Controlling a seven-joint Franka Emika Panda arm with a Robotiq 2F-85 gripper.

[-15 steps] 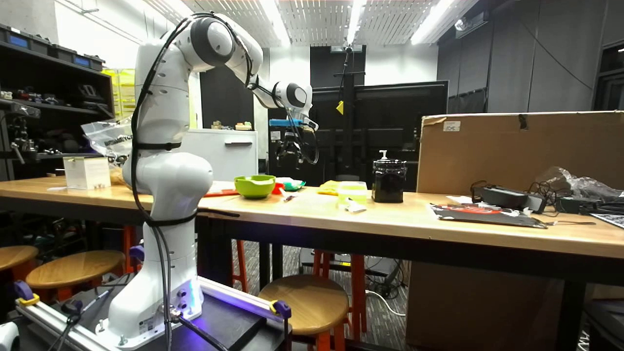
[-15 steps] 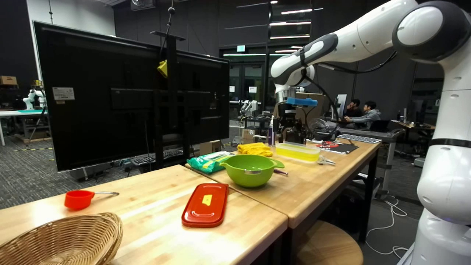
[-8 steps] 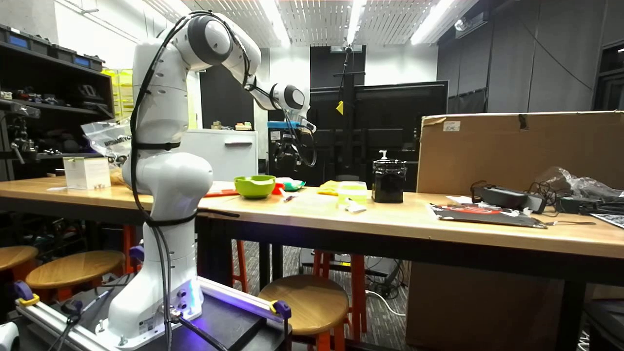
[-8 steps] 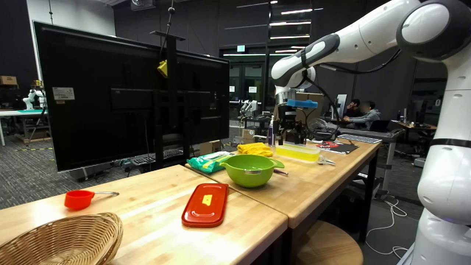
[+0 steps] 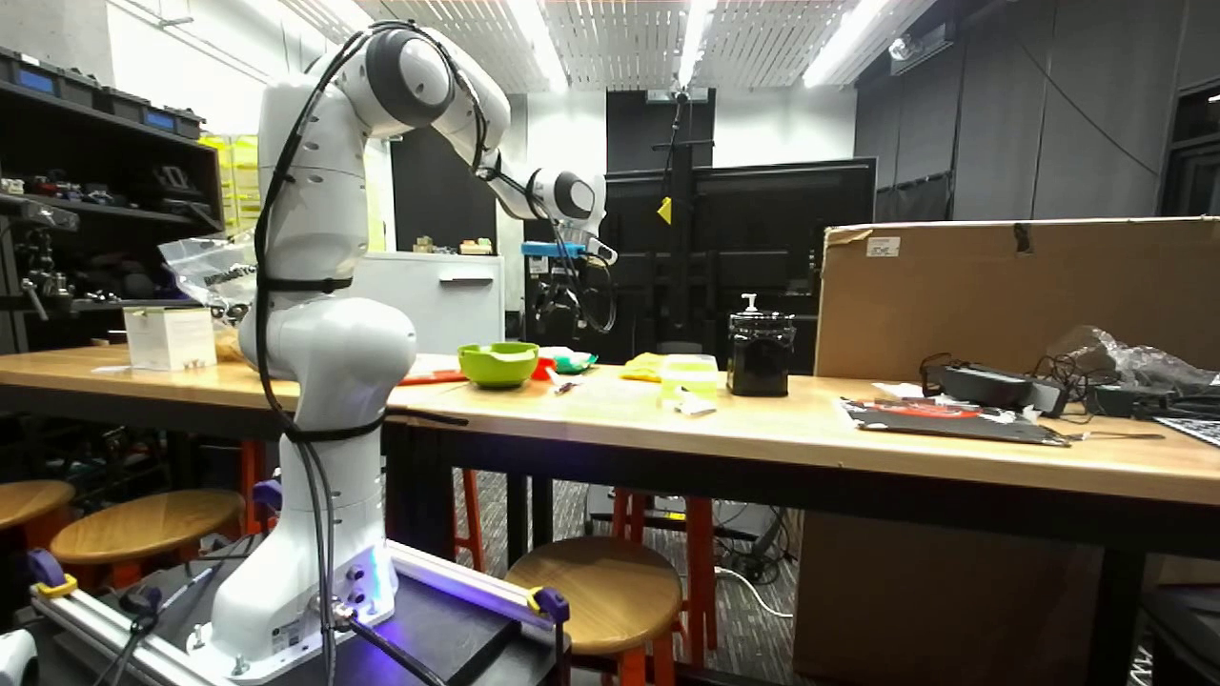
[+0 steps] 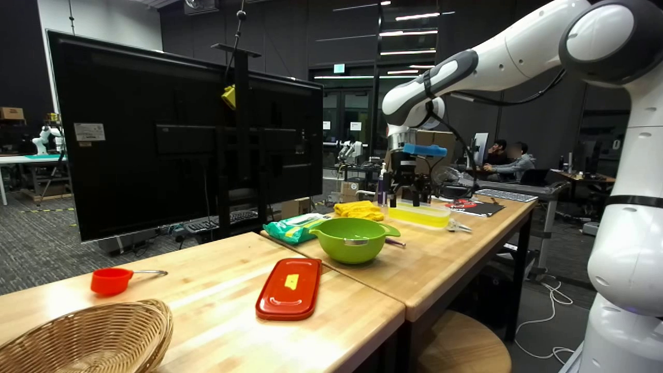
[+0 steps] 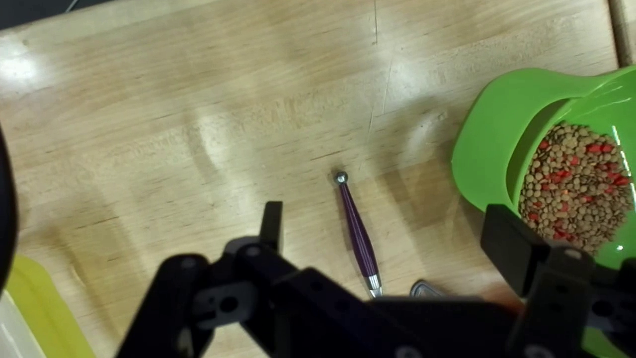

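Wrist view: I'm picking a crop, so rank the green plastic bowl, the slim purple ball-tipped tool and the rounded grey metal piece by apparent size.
Largest to smallest, by what shows:
1. Green bowl, cut off by the frame.
2. Purple tool.
3. Grey metal piece, partly covered.

- On the near butcher-block tabletop (image 6: 207,290) in an exterior view: a wicker basket (image 6: 67,331), a red measuring cup (image 6: 111,283), a flat red lid (image 6: 289,298).
- On the adjoining tabletop (image 6: 430,256): a green mixing bowl (image 6: 352,252), a crumpled yellow cloth (image 6: 358,210), a rectangular plastic container (image 6: 418,215), a purple-handled ball stylus (image 7: 363,251).
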